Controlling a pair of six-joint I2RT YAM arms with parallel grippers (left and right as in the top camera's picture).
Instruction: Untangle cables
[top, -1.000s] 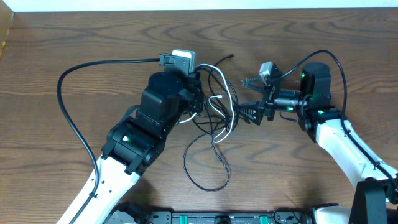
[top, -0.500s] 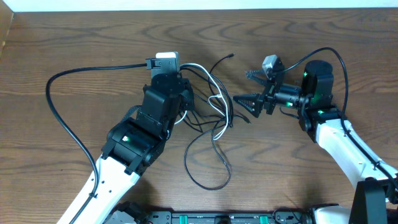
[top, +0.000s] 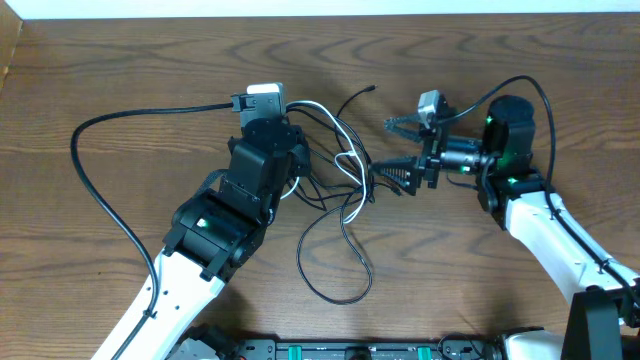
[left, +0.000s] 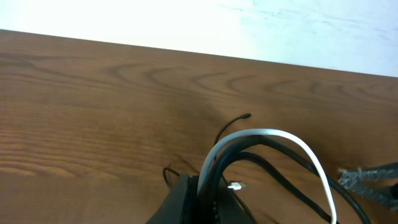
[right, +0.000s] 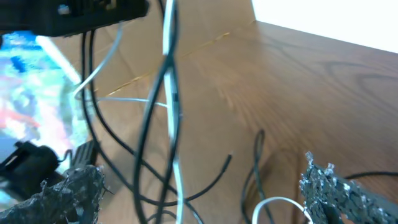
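Overhead view: the cables (top: 350, 185) lie knotted in the middle of the wooden table (top: 120, 60), between the two arms. The white cable (left: 273, 132) threads through several black ones. One black loop trails from the knot toward the near edge, and a loose black plug end (top: 372, 90) points away on the far side.

The left gripper (left: 189, 199) sits right at the knot. In the left wrist view the white and black strands arch up out of its dark body, which suggests a pinch. The fingertips are closed.

The right gripper (top: 398, 150) hovers just beside the tangle with its jaws spread wide. Its fingers (right: 68, 193) frame hanging strands in the right wrist view and touch none of them.

The step in hand looks like the approach to a second grasp. I judge the next move calls for closing on a single strand, ideally the white one, and drawing it sideways away from the left arm, without catching neighbouring black cords.

No brand, label or readable writing shows; a colourful patch in the right wrist view is too blurred to read
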